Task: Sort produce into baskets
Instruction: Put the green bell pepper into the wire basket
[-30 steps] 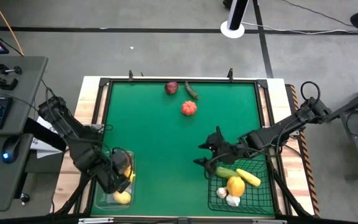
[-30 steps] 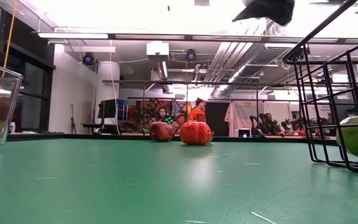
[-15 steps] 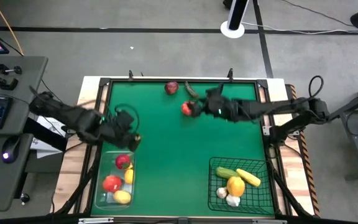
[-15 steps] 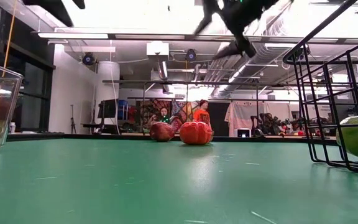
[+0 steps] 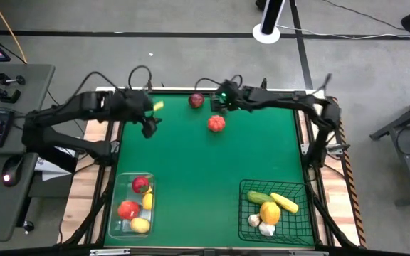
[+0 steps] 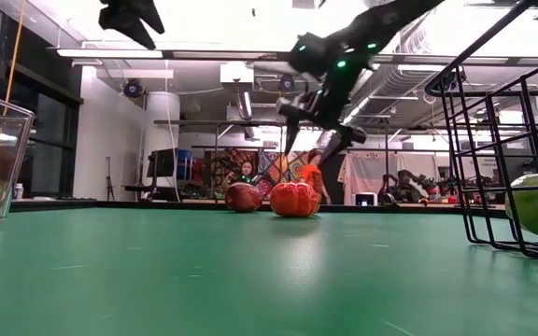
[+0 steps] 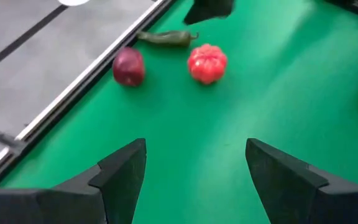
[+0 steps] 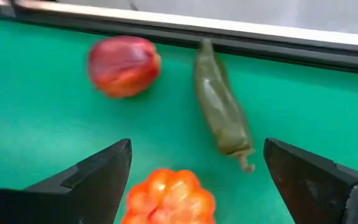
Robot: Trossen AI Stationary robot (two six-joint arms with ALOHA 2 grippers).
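While both grippers hang unclenched, green pepper (image 8: 221,109) lies lengthwise diag., stem toward tomato (image 8: 168,196).

both arms are stretched out toward the far edge of the counter, raised above it. the left hand (image 5: 148,122) hangs over the far left part, fingers (image 7: 123,168) spread wide and holding nothing. the right hand (image 5: 221,102) hovers near the far middle, angled downward, its fingers (image 8: 98,171) also wide apart and empty.
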